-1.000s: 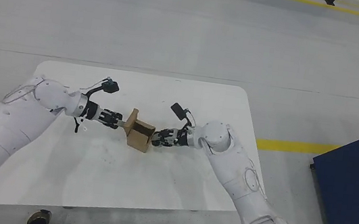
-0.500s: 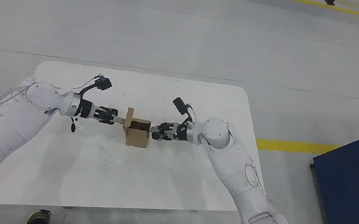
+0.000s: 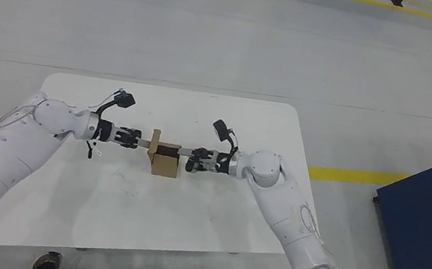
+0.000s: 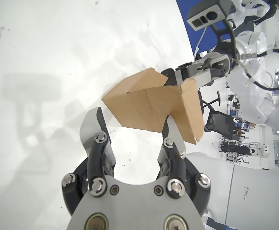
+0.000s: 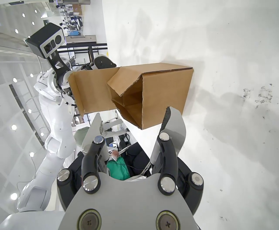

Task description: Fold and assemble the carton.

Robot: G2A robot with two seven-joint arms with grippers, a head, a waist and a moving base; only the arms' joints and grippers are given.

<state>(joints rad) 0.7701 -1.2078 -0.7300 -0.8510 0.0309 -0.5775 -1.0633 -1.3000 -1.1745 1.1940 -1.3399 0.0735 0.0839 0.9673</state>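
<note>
While the carton rests partly folded on the counter with one flap standing upright, the left jaws are spread just beside that flap, pinching nothing. The right jaws are likewise spread on the carton's opposite side, just beside its open end, holding nothing; the carton lies between both sets of jaws.

Left gripper jaws spread; carton at tips.

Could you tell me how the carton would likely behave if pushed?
The carton is probably light: thin, hollow cardboard. Its walls would likely flex, since one end is open. It may slide on the smooth table rather than tip.
</note>
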